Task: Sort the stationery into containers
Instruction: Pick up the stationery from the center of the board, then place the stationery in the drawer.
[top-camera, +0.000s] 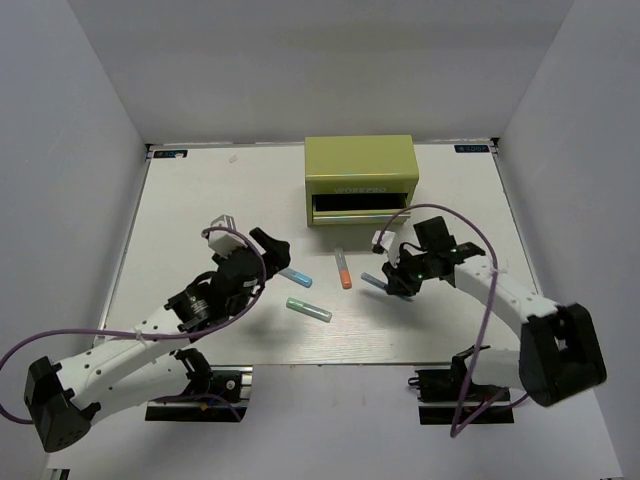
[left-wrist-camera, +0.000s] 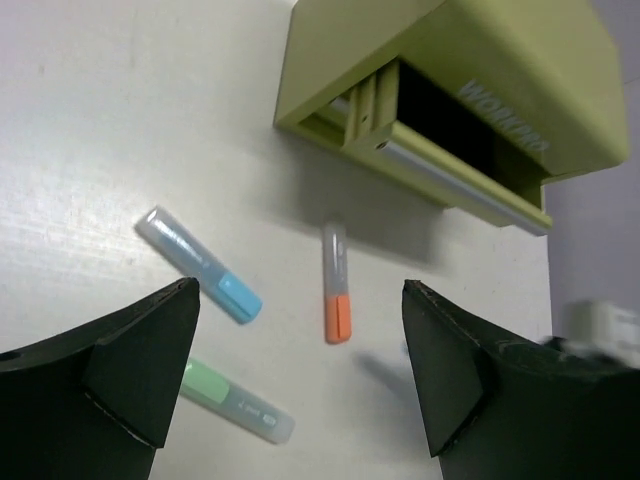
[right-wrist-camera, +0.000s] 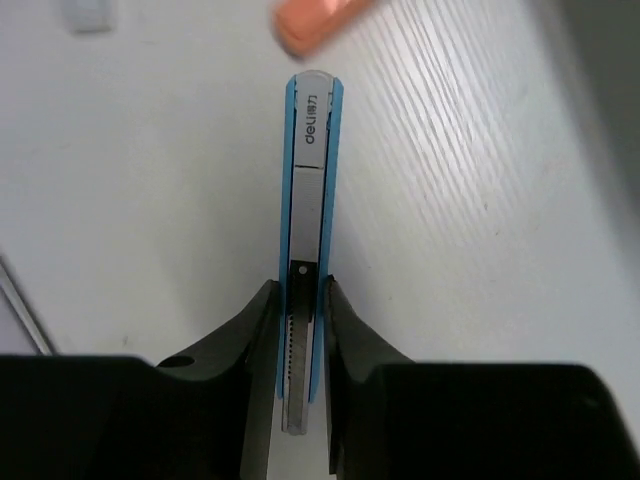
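- White walls closed in the pale bench (top-camera: 200, 200) on three sides.
- At the right of the bench's middle, a slim blue-edged cutter (right-wrist-camera: 308, 200) sat clamped between the two fingers of the right tool (right-wrist-camera: 300, 300), its grey slider facing the wrist camera and its rounded end, printed "deli", pointing away from the fingers.
- The cutter hung just above the bench, not touching it.
- Just beyond the cutter's free end lay an orange-ended stick (top-camera: 344, 269), lengthwise toward the far edge, its orange end nearer the arms.
- Left of that, a blue-ended stick (top-camera: 295, 276) lay at a slant, apart from the others.
- Nearer the arms, a green-ended stick (top-camera: 308, 310) lay at a similar slant, between the two arms.
- All three sticks rested loose on the bench, none inside a container.
- Over the blue-ended stick hung the left tool (top-camera: 272, 250), fingers spread wide with nothing between them; its wrist view framed all three sticks between the dark fingers.
- Behind the sticks, toward the far edge, stood a yellow-green toolbox chest (top-camera: 360, 165), front facing the arms, with lettering across its front.
- Its front showed a dark open gap above a drawer (left-wrist-camera: 450, 185) edged with a silvery strip.
- A purple cable (top-camera: 470, 235) looped over each arm.
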